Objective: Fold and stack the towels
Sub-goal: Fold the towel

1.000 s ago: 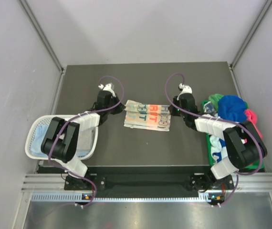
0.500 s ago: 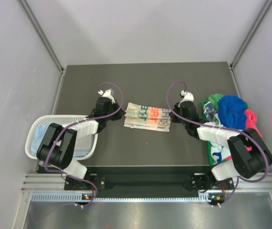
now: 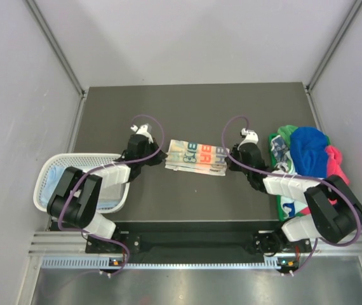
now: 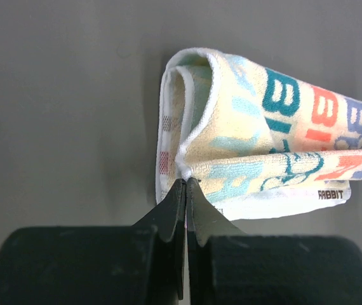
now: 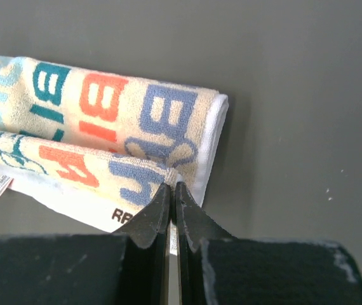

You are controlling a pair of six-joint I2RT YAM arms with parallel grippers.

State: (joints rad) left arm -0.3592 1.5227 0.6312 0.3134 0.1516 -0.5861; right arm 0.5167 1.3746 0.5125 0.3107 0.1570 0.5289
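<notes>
A white towel (image 3: 196, 157) printed with teal, orange and blue letters lies part-folded at the table's middle. Its upper layer is lifted and curled over the lower layers. My left gripper (image 3: 166, 157) is shut on the left corner of that layer, the jaws (image 4: 186, 182) pinching white edge cloth. My right gripper (image 3: 227, 160) is shut on the right corner, its tips (image 5: 171, 185) pressed on the hem beside blue lettering. Other towels sit heaped at the right: royal blue (image 3: 309, 149), green (image 3: 286, 133) and pink (image 3: 337, 157).
A white mesh basket (image 3: 44, 186) stands at the left near edge, holding a pale blue towel (image 3: 59, 171). The heap at the right rests on a green tray (image 3: 344, 220). Bare dark table (image 3: 194, 108) shows behind the printed towel, with grey walls around.
Both grippers have moved toward the near edge with the towel's corners, drawing the top layer over the rest. The towel looks narrower front to back.
</notes>
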